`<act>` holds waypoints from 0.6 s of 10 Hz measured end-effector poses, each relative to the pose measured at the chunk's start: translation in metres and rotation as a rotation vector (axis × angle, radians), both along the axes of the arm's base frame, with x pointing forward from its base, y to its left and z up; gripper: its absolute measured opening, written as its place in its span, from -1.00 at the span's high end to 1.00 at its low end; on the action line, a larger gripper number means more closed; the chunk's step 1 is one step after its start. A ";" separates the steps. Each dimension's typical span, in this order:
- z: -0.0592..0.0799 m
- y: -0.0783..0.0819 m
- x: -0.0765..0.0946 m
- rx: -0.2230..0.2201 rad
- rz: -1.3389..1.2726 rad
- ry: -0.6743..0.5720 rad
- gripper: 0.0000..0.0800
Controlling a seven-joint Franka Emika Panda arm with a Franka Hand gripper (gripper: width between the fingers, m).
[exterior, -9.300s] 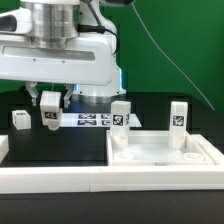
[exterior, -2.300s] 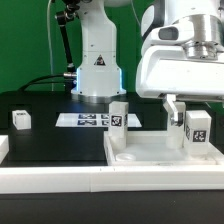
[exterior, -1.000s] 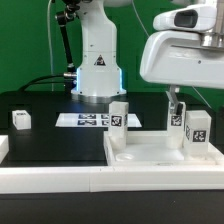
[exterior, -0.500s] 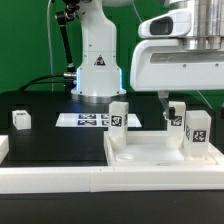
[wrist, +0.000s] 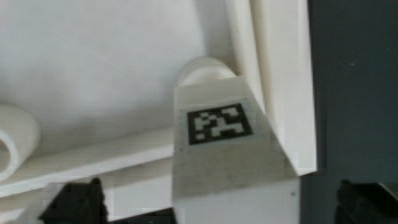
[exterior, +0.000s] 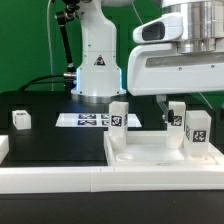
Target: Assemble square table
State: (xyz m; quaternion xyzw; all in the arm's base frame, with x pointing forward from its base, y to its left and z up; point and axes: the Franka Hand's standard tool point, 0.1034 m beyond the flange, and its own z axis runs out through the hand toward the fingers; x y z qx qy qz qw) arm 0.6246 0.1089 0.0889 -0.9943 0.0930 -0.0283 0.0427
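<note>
We see the claw [exterior: 170, 104] released, its jaws standing wide on either side of an upright tagged leg [wrist: 217, 125] at a corner of the square table [exterior: 150, 152].

Slab [exterior: 150, 152] mid clear; upright legs [exterior: 119, 115] block corners.

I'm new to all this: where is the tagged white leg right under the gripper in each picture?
Exterior view: the leg stands on the tabletop's near corner at the exterior view's right, under the open gripper, in front of a second leg.
Wrist view: apparently the same leg fills the middle, tag facing the camera.
Shared landmark: the tabletop's raised rim.
</note>
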 end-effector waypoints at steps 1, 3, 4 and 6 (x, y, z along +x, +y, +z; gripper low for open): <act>-0.003 0.004 -0.002 -0.023 0.014 0.004 -0.62; -0.004 0.007 -0.003 -0.048 0.047 0.003 -0.62; -0.004 0.007 -0.002 -0.054 0.055 0.002 -0.32; -0.004 0.006 -0.002 -0.054 0.054 0.002 0.28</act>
